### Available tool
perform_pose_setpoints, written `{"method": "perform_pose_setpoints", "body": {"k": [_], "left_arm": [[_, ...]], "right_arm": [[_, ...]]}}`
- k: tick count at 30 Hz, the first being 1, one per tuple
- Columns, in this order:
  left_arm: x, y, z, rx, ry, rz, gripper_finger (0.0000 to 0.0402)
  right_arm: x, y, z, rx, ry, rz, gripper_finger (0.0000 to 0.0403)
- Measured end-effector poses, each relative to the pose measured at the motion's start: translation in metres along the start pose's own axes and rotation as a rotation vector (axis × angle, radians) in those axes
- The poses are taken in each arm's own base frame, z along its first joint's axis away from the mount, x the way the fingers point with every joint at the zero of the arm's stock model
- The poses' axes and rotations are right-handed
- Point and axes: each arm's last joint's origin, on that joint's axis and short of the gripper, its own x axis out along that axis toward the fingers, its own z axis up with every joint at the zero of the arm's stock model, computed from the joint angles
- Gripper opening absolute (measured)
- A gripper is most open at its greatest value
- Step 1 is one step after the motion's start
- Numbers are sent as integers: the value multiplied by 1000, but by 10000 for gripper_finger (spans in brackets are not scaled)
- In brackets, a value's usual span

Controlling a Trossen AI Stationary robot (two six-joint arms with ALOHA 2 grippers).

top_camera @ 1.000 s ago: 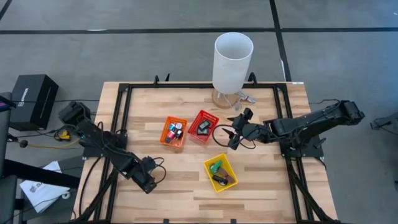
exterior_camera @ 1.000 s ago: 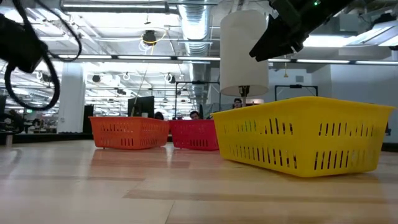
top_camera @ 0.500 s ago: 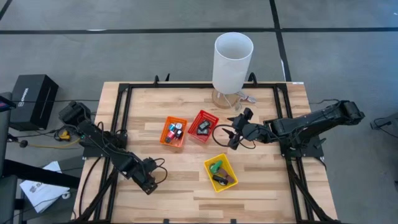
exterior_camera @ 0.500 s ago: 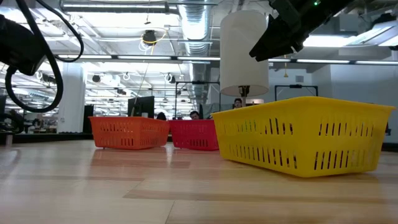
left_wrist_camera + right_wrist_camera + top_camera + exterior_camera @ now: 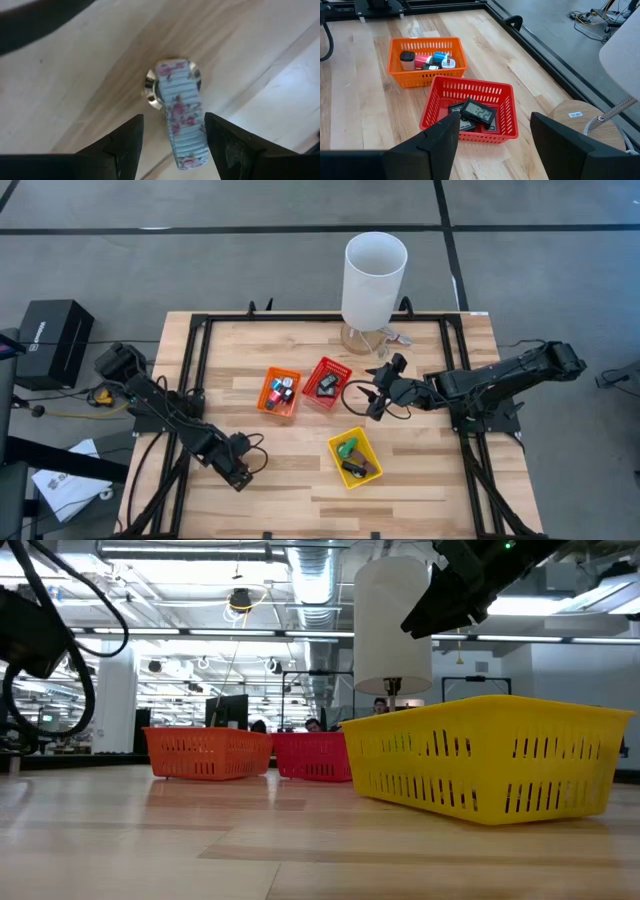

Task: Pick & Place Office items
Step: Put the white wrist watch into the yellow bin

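A light-blue ribbed piece with pink flowers and a silvery round end (image 5: 180,105) lies flat on the wooden table. My left gripper (image 5: 172,117) is open just above it, one finger on either side, near the table's near-left part (image 5: 238,472); the gripper hides the piece in the high view. My right gripper (image 5: 383,388) is open in the air between the red basket (image 5: 340,370) and the lamp base, holding nothing. The other small items lie in the orange basket (image 5: 268,385), the red basket and the yellow basket (image 5: 337,442).
A tall white cylinder lamp (image 5: 375,275) stands at the far edge on a round wooden base (image 5: 575,115). The red basket (image 5: 470,85) holds black display units (image 5: 477,111). The orange one (image 5: 425,40) holds small pink, blue, white and dark bottles and jars. The yellow basket (image 5: 490,755) holds a green ring (image 5: 347,447).
My left arm has shifted a little, and its cable loop has swung in the low view. The right arm has kept still.
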Motion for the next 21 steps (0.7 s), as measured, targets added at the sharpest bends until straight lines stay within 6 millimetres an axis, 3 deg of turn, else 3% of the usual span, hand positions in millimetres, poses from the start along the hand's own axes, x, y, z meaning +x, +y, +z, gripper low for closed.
{"method": "perform_pose_setpoints", "body": {"k": [4, 8, 15, 21], "left_arm": [[2, 2, 0, 5, 10, 5, 200], [2, 2, 0, 14, 10, 3, 168], [1, -1, 3, 17, 5, -25, 90], [-8, -12, 8, 88, -30, -144, 73]], "right_arm": [[0, 0, 0, 0, 0, 0, 235], [0, 0, 0, 11, 0, 1, 235], [1, -2, 0, 140, 1, -9, 235], [4, -6, 1, 311, 4, -17, 235]]}}
